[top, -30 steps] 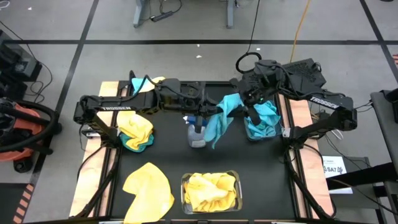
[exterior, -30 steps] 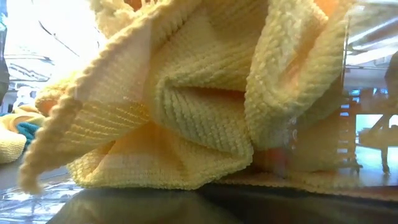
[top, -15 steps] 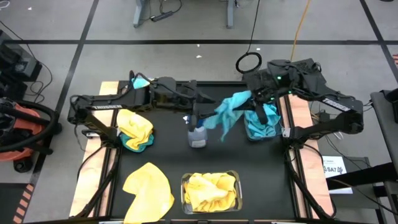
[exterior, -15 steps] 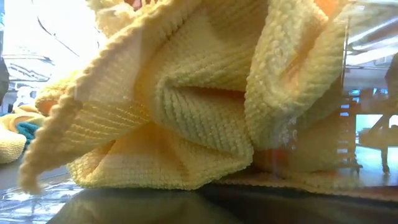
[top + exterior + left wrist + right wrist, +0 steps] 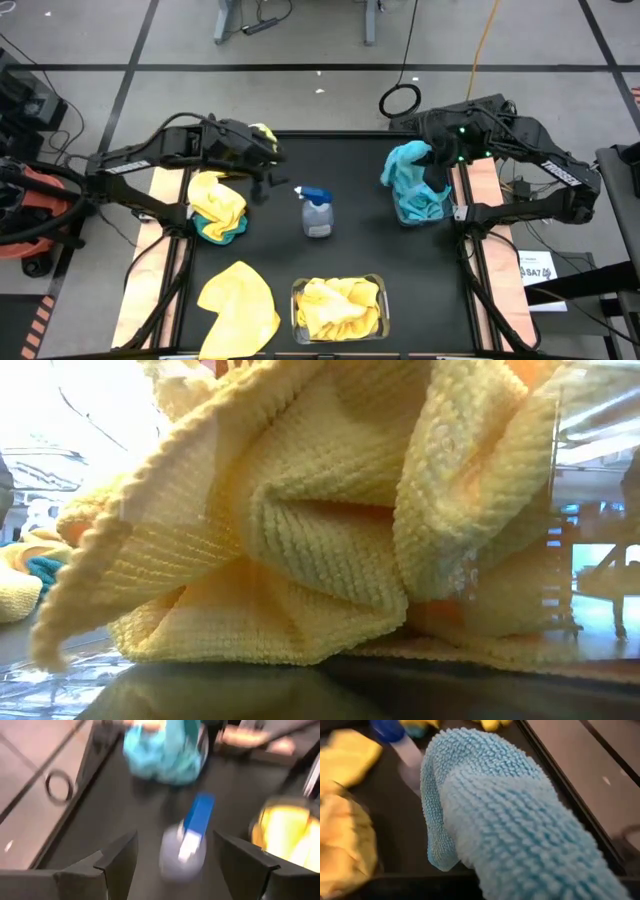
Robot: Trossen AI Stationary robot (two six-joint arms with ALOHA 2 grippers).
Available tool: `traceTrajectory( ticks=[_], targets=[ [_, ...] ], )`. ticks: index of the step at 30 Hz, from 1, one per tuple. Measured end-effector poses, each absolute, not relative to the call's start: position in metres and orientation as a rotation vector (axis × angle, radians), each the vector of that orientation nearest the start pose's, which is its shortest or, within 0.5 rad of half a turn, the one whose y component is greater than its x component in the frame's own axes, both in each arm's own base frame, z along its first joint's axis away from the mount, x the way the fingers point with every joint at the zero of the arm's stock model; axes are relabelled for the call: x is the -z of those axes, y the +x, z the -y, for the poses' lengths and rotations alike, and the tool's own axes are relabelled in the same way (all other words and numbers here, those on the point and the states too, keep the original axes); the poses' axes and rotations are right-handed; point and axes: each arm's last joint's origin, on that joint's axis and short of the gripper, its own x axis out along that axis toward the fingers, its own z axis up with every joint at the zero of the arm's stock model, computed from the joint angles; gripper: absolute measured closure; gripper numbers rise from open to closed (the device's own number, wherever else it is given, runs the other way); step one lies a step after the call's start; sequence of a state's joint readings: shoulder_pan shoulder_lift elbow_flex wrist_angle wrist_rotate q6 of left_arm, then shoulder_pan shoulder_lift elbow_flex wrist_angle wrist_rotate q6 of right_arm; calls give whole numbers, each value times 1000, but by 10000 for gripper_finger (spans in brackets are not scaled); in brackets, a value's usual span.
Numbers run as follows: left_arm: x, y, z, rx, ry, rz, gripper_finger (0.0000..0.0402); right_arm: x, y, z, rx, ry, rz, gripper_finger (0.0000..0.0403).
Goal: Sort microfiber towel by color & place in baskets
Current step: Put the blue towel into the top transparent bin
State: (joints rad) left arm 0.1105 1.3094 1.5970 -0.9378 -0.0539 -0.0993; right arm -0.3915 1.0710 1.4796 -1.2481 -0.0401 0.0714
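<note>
1. The right hand (image 5: 428, 160) is clenched on a teal towel (image 5: 405, 165), holding it bunched just above the teal basket (image 5: 420, 208) at the counter's right edge.
2. The left hand (image 5: 268, 160) is released and empty, near the spray bottle (image 5: 316, 212) at mid-counter.
3. A basket of yellow towels (image 5: 338, 305) sits at the front; one loose yellow towel (image 5: 240, 305) lies beside it, and a yellow-and-teal heap (image 5: 218, 208) lies at the left.
4. To do this step well, the right hand should probably centre the towel over the teal basket and lower it before letting go, so no corner drapes over the rim.
</note>
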Motion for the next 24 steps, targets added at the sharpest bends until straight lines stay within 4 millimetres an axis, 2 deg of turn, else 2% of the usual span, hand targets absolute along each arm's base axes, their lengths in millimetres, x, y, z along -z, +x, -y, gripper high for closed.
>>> traceTrajectory(
  ticks=[9,15,18,24],
  targets=[
    [-400,218,-26,-242,-172,-1047,142,-407,131,66,592,249,-972,395],
    [-392,212,-24,-256,-195,-1121,142,-400,129,72,636,270,-1039,394],
    [-382,213,-22,-231,-218,-1160,142,-385,131,75,642,287,-1094,394],
    [-350,221,-4,-86,-279,-1239,142,-336,139,78,590,331,-1216,393]
  ],
)
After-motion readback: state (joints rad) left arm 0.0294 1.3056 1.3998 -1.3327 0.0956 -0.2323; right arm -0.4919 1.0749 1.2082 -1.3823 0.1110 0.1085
